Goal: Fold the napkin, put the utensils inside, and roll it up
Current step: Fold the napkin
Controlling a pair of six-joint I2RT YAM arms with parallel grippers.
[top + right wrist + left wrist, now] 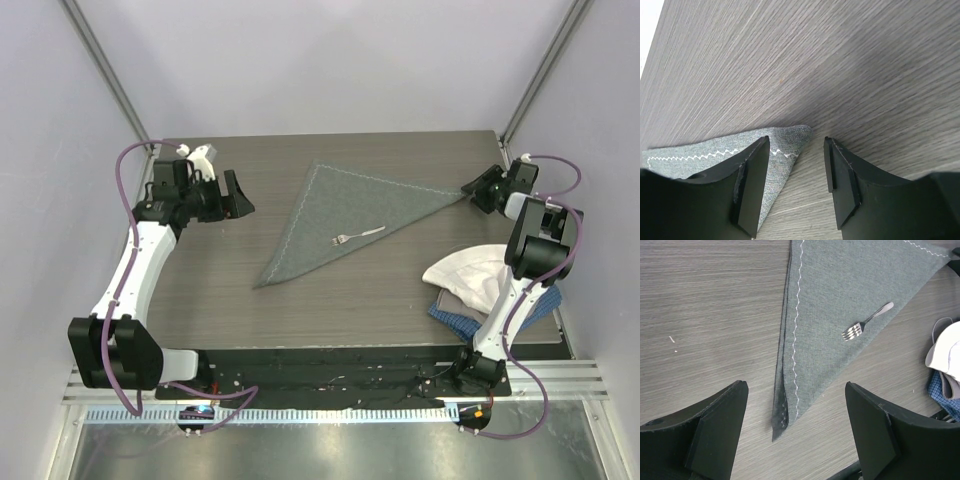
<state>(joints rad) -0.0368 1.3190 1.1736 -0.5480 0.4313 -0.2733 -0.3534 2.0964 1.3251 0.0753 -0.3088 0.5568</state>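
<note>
The grey-green napkin (340, 215) lies flat on the table, folded into a triangle with pale zigzag stitching along its edges. A small silver fork (357, 236) lies on it near the long lower edge; it also shows in the left wrist view (867, 322). My left gripper (236, 195) is open and empty, held left of the napkin (835, 305), above bare table. My right gripper (475, 188) is open at the napkin's right corner (785, 142); that corner lies between the jaws, one finger (752, 185) over the cloth, nothing gripped.
A cream-white cloth (470, 275) lies on a blue checked cloth (455, 318) at the table's near right, by the right arm's base. They show at the left wrist view's right edge (947, 352). Walls enclose the dark wood table (230, 290).
</note>
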